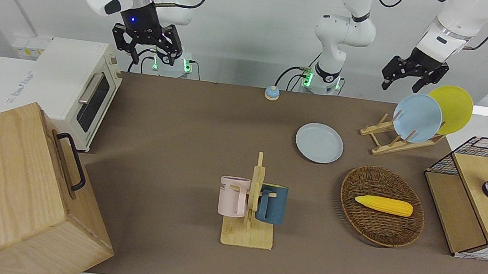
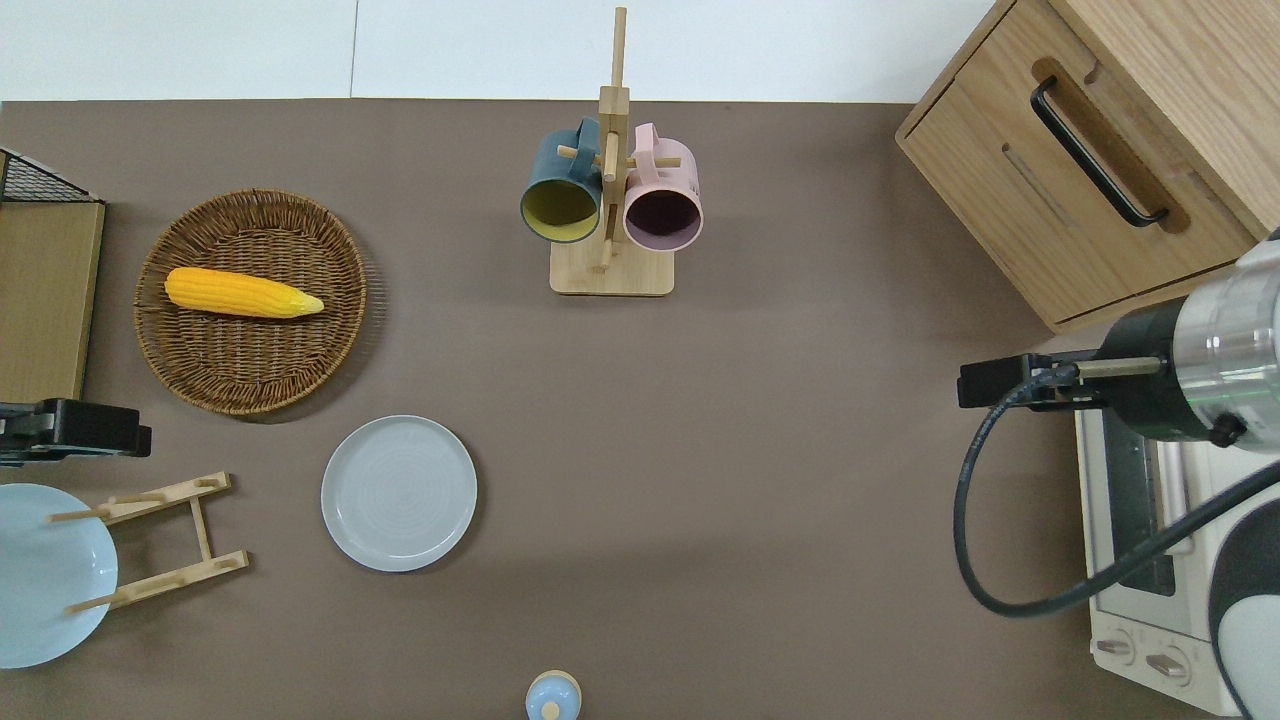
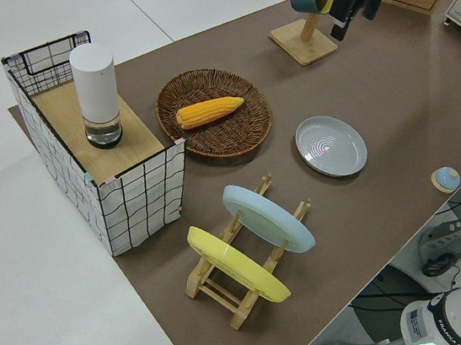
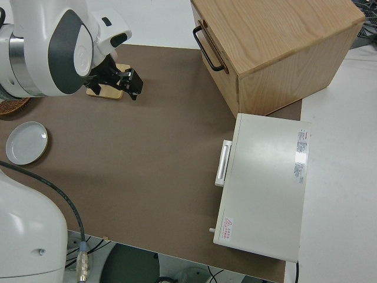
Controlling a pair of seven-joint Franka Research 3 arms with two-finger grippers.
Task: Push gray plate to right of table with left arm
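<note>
The gray plate (image 1: 319, 143) (image 2: 399, 493) (image 3: 331, 146) lies flat on the brown table (image 1: 181, 125), toward the left arm's end and nearer to the robots than the wicker basket. My left gripper (image 1: 400, 87) (image 2: 60, 430) hangs open and empty in the air, high over the table between the basket and the wooden plate rack. It is well apart from the plate. The right arm is parked, its gripper (image 1: 152, 58) open and empty.
A basket (image 1: 381, 212) holds a corn cob. Beside the gray plate, a wooden rack (image 1: 402, 141) carries a sky-blue and a yellow plate. A mug stand (image 1: 252, 202) is mid-table, a small blue knob (image 1: 272, 93) near the robots. Toaster oven (image 1: 79, 86), wooden cabinet (image 1: 12, 193), wire shelf (image 1: 480, 196).
</note>
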